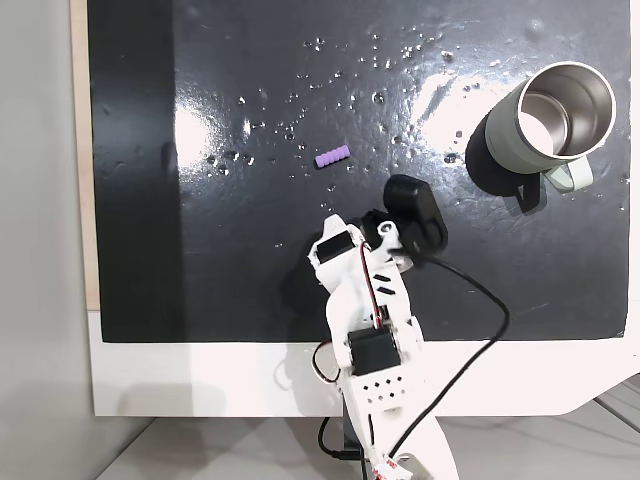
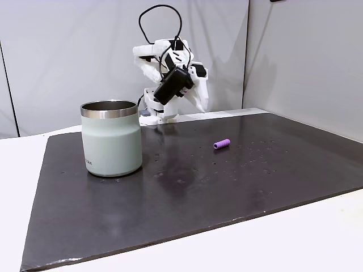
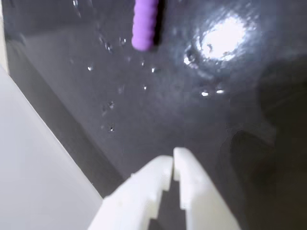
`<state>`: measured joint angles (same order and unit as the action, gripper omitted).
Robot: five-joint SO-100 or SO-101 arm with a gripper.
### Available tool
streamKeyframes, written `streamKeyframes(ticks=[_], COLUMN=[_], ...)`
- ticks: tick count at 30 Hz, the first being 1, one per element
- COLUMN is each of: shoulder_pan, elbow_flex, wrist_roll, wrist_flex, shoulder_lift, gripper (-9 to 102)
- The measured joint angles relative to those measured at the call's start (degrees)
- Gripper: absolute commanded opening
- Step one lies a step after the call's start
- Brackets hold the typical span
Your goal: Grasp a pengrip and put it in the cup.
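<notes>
White plastic fingers (image 3: pixel 173 158) pressed together; ribbed pengrip (image 3: pixel 145 24) beyond.

Dark glossy mat (image 2: pixel 187 192): lies on a white table (image 2: pixel 317 238), speckled with small marks. Cup (image 2: pixel 111 137): pale grey-green, steel rim, upright on the mat's left part. Pengrip (image 2: pixel 222 144): small, purple, lying on its side, well apart from the cup, to its right. White arm (image 2: pixel 170 73): folded at the mat's far edge, black cable looping above.

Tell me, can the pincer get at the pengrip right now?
Probably yes: the pengrip lies alone on the dark mat, nothing between it and the shut pincer, and the mug stands well aside.
</notes>
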<state>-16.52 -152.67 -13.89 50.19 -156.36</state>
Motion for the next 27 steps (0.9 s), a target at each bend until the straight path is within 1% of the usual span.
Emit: streamKeyframes(ticks=[8,17,19,23,27], shoulder_pan=[-2.55,-2.64,-2.37,-2.37,-2.37], elbow_flex=[13.97,22.50,24.61,27.33,28.48], wrist_roll=[4.83,5.80,5.80,5.98,6.06], wrist_flex=[-5.89,-11.51,-11.87,-11.87,-11.07], shoulder_lift=[28.48,46.41,49.22,52.65,54.67], gripper=[0,1,5,19,23])
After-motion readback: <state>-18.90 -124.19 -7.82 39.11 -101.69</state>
